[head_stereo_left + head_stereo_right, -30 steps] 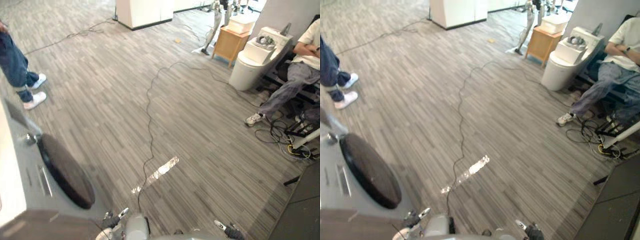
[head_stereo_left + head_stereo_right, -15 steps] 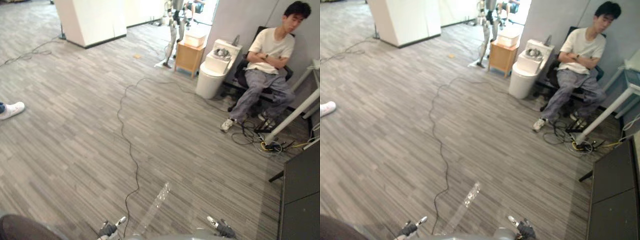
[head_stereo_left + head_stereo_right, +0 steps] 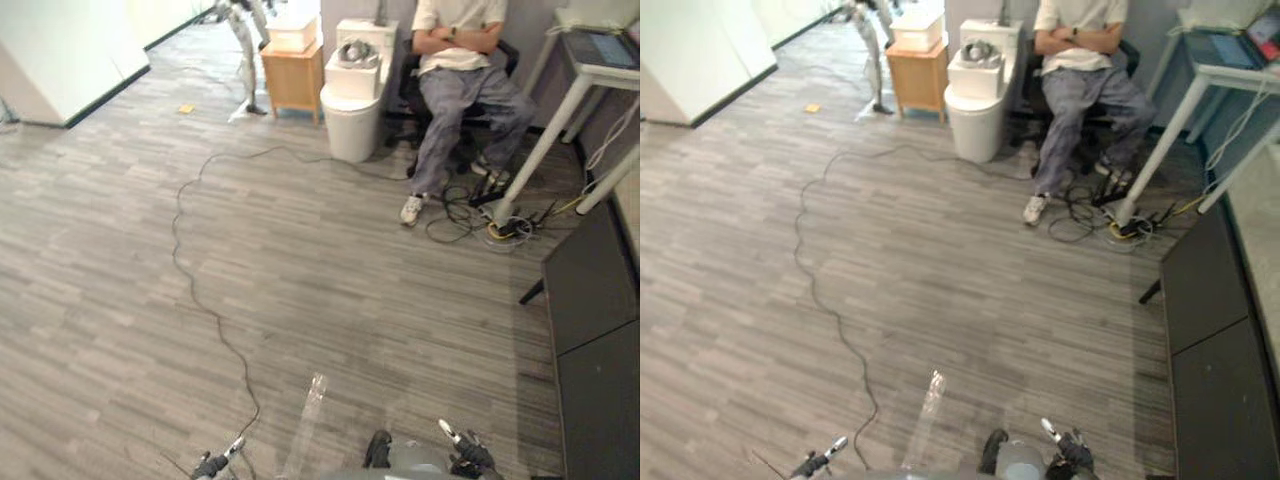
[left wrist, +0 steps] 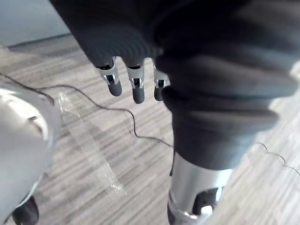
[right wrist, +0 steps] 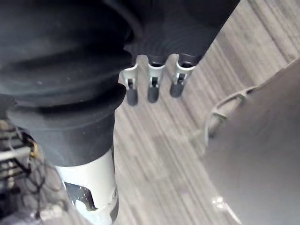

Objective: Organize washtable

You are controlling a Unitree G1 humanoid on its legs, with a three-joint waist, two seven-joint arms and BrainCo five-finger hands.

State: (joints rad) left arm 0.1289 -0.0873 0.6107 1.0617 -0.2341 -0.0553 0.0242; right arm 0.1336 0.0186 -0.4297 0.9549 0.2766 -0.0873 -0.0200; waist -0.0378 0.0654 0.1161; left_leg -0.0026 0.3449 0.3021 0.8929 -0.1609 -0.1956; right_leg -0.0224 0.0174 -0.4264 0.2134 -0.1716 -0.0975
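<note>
**Left eye view:** the head camera is looking down at a wood-pattern floor. A glossy strip is lying on it, long axis running away from the robot. The left hand is showing just left of the strip; the right hand is showing farther off on the strip's right. Both are hanging clear of the floor and touching nothing. Well beyond the strip, a white toilet is standing beside a wooden side table; a person is sitting next to them with arms folded.

**Right eye view:** a dark cabinet is standing to the right of the strip, with a pale surface running along its top. Whether this is the washtable cannot be told, so the task's thing is not being located here.

**Left wrist view:** the fingers are hanging straight and slack, gripping nothing; the strip is lying on the floor past them.

**Right wrist view:** the fingers are likewise extended and empty, with bare floor past them.

**Assessment:** organising is judged not yet begun. If the pale surface is the target, it is lying to the right of the strip with its long axis running away from the robot, which makes the right hand the nearer one.
</note>
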